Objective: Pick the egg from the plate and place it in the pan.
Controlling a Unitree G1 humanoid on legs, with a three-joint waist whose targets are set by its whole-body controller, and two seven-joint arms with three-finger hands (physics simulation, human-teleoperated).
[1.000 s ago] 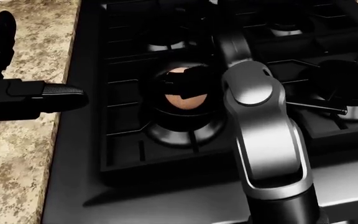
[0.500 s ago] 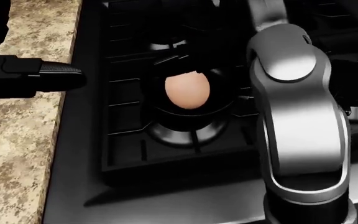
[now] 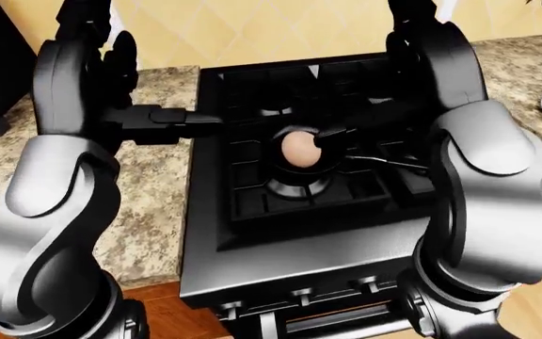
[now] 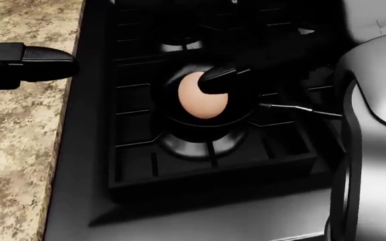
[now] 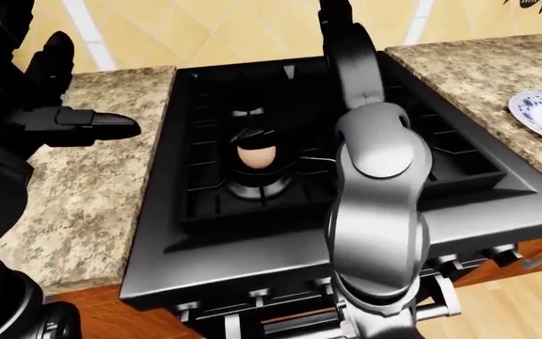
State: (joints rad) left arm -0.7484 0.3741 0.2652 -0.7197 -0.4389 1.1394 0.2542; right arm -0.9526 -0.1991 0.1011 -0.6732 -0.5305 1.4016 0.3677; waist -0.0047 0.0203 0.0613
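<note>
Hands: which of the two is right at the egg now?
The right hand: one dark fingertip overlaps the egg in the pan. The left hand hangs open over the granite counter, off the stove.

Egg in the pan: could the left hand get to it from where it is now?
Probably yes. The left hand hangs open over the counter at the head view's left, with only bare stove before the egg. The right hand's fingertip is at the egg's far side.
</note>
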